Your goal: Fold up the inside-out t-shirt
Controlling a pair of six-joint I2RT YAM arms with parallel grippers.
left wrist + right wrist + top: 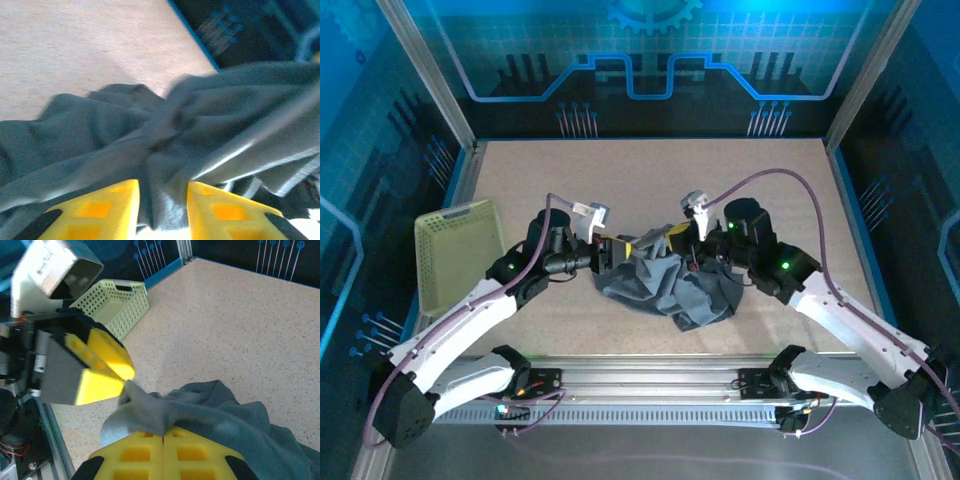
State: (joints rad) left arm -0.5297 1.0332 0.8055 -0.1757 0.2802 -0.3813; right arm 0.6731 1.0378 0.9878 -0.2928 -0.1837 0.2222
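Note:
The inside-out t-shirt (670,290) is a dark slate-grey crumpled heap on the table between the two arms. Both grippers meet at its upper left edge. My right gripper (163,432) is shut, and a bunch of the shirt (225,415) is pinched between its yellow fingers. My left gripper (162,187) faces it with its yellow fingers apart, and a fold of the shirt (100,135) lies in the gap. In the right wrist view the left gripper (125,377) touches the lifted tip of fabric. From above, the left gripper (620,250) and right gripper (675,240) are nearly tip to tip.
A pale yellow-green mesh basket (460,250) lies at the table's left edge, also seen in the right wrist view as the basket (117,305). The metal rail (650,385) with the arm bases runs along the near edge. Bare tabletop (650,175) stretches behind the shirt.

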